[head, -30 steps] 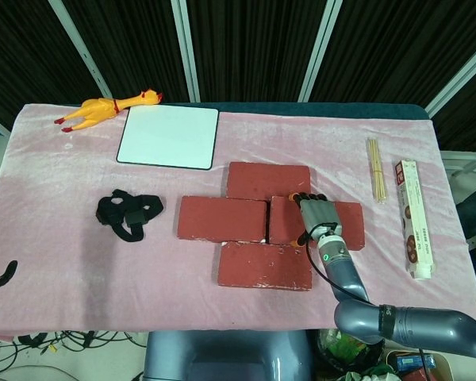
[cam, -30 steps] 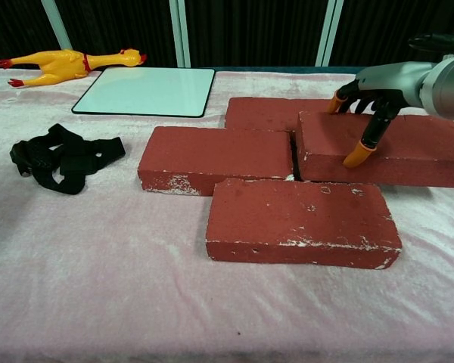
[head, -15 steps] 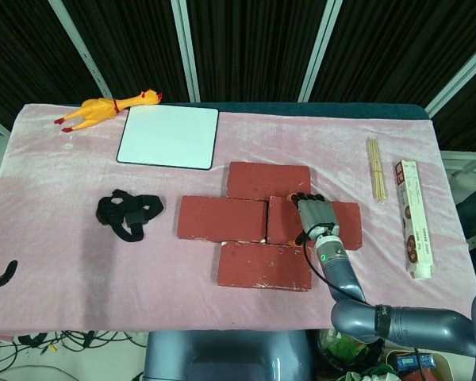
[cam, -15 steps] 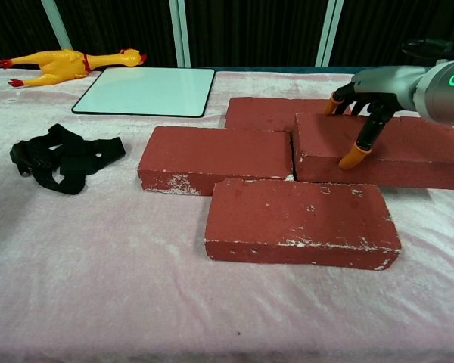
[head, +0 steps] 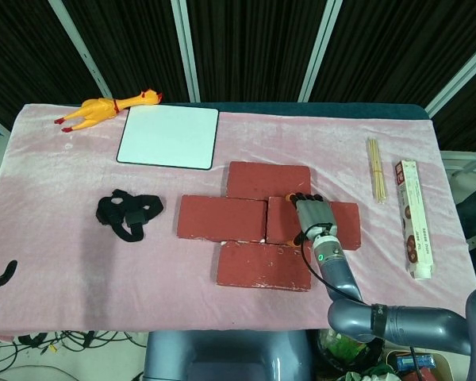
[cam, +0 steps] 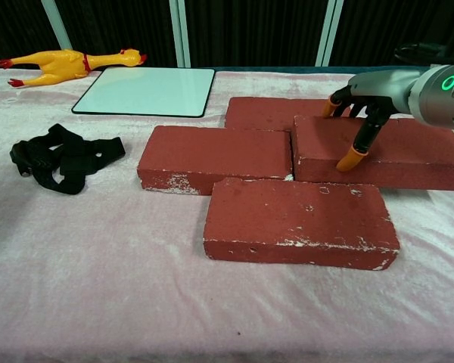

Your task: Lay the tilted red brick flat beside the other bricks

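Three red bricks lie together on the pink cloth; my right hand holds a fourth just above it. The back brick (head: 268, 179) (cam: 265, 112), the left brick (head: 222, 218) (cam: 216, 151) and the front brick (head: 263, 266) (cam: 299, 215) lie flat. The right brick (head: 347, 224) (cam: 408, 151) butts against the left brick and looks close to level; I cannot tell if its far corner rides on the back brick. My right hand (head: 313, 216) (cam: 361, 98) grips that brick's left end, fingers spread, orange fingertips (cam: 350, 159) on its near and far sides. Only dark fingertips of my left hand (head: 0, 276) show at the left edge, spread apart and holding nothing.
A black strap bundle (head: 127, 213) lies left of the bricks. A whiteboard (head: 169, 136) and a rubber chicken (head: 111, 109) sit at the back left. Wooden skewers (head: 374, 169) and a long box (head: 412, 228) lie at the right.
My right hand has moved the right brick a little to the left, closing the gap to the left brick. The brick's near edge has come lower. The left hand has not moved.
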### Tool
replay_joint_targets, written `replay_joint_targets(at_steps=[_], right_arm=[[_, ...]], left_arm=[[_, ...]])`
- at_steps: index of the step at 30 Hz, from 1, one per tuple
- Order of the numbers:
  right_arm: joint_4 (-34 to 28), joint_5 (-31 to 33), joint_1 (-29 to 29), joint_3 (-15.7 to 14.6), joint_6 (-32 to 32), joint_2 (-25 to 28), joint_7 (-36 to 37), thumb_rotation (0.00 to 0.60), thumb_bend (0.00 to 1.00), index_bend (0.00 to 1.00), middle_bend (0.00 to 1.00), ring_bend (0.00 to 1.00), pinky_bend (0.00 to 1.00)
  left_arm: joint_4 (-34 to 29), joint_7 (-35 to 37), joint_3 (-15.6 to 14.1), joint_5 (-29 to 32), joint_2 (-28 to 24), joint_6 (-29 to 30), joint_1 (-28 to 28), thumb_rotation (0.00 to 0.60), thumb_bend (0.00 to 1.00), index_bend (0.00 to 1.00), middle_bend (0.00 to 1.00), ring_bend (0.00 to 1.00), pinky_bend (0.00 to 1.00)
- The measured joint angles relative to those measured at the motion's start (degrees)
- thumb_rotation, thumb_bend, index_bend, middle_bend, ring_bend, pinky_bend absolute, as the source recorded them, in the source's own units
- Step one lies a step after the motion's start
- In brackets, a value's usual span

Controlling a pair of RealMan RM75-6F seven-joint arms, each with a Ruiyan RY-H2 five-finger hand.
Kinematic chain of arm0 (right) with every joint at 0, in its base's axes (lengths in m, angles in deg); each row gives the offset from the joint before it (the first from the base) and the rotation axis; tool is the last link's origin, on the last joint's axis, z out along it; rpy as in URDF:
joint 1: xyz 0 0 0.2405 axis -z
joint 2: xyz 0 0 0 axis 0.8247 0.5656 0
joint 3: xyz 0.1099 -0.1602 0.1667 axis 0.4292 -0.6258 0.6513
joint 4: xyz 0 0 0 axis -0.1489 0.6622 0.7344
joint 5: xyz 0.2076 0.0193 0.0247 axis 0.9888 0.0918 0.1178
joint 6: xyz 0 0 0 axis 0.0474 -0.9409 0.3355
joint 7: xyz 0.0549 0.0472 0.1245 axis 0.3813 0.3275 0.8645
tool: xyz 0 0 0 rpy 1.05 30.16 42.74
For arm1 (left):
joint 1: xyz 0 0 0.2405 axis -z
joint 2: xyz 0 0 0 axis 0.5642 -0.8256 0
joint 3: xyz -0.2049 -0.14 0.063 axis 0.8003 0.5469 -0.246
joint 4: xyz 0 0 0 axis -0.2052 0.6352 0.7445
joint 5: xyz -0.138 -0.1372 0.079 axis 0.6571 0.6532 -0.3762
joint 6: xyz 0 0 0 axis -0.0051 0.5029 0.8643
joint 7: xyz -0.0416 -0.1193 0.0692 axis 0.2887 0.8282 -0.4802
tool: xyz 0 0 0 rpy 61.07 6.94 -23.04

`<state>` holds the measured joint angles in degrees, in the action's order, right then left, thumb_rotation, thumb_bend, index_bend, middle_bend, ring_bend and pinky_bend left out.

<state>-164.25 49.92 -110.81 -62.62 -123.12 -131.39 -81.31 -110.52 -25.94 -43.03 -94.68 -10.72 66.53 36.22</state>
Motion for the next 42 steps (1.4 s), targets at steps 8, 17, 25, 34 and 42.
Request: replay_joint_targets(at_steps=[8,17,25,34,42], right_arm=[[0.00,0.66,-0.43,0.01,-0.02,-0.42,-0.88,0.600,0.00,0.14,0.18,0.11,0.09],[-0.30,1.62,-0.70,0.24,0.16,-0.41,-1.21,0.600,0.00,0.03,0.09,0.03,0.09],[-0.22,2.02,-0.92,0.35,0.36,-0.56,-1.40,0.600,0.00,0.01,0.06,0.01,0.09],[-0.99,0.38,-0.62,1.22,-0.13,0.07,-0.11,0.600,0.00,0.01,0.05,0.01,0.09],[-3.01,-11.68,2.67,0.05,-8.58,3.11,1.67,0.600,0.00,0.00,0.04,0.01,0.10]], left_arm=[[-0.08,0.01,0.03,0.07,0.01,-0.01,0.01,0.600,0.25,0.08,0.02,0.00,0.00],[-0.11,0.00,0.05,0.15,0.01,-0.01,-0.01,0.600,0.25,0.08,0.02,0.00,0.00],[-0.14,-0.05,0.06,0.23,0.00,-0.04,0.00,0.600,0.25,0.08,0.02,0.00,0.00],[-0.06,0.15,0.18,0.31,-0.07,0.10,-0.06,0.600,0.25,0.08,0.02,0.00,0.00],[-0.20,0.16,0.08,0.18,-0.09,0.05,-0.06,0.600,0.25,0.08,0.02,0.00,0.00]])
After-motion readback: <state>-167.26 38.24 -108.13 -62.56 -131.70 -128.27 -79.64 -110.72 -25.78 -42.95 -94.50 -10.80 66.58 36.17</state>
